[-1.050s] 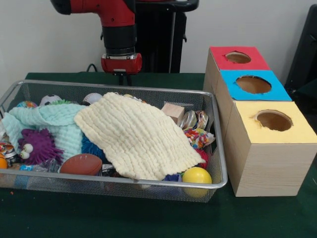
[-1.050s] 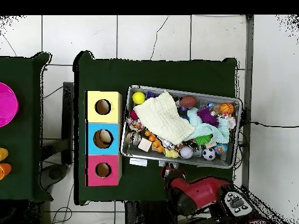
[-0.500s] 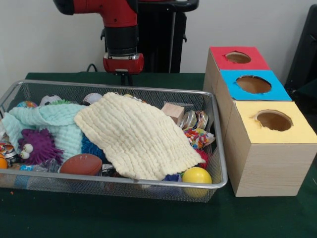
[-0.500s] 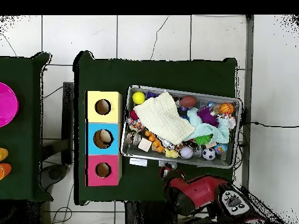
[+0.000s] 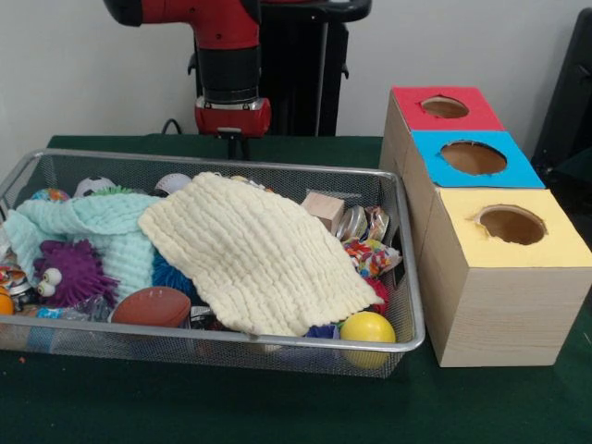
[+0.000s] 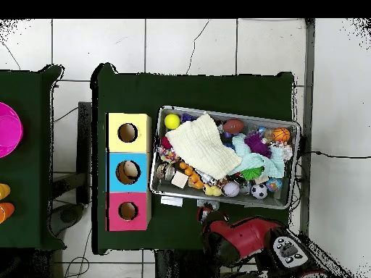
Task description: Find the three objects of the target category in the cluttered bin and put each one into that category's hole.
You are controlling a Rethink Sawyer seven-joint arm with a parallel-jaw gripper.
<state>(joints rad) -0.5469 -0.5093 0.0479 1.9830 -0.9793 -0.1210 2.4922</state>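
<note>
Front view: the red arm hangs straight down behind the mesh bin's [image 5: 407, 277] far rim, its gripper [image 5: 236, 145] above bare green table [image 5: 277, 148], touching nothing; whether its jaws are spread I cannot tell. From the bin's left edge: purple toy [image 5: 69, 273], mint cloth [image 5: 102, 227], football [image 5: 153, 306], cream cloth [image 5: 254, 254], wooden block [image 5: 324, 209], yellow ball [image 5: 367, 327]. Right of the bin stand 3 holed boxes: yellow [image 5: 504, 277], blue [image 5: 472, 159], red [image 5: 444, 107].

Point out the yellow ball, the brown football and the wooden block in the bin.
yellow ball [image 5: 367, 327], front view, on its rounded upper face.
brown football [image 5: 152, 306], front view, middle of its top side.
wooden block [image 5: 323, 208], front view, on its top face.
</note>
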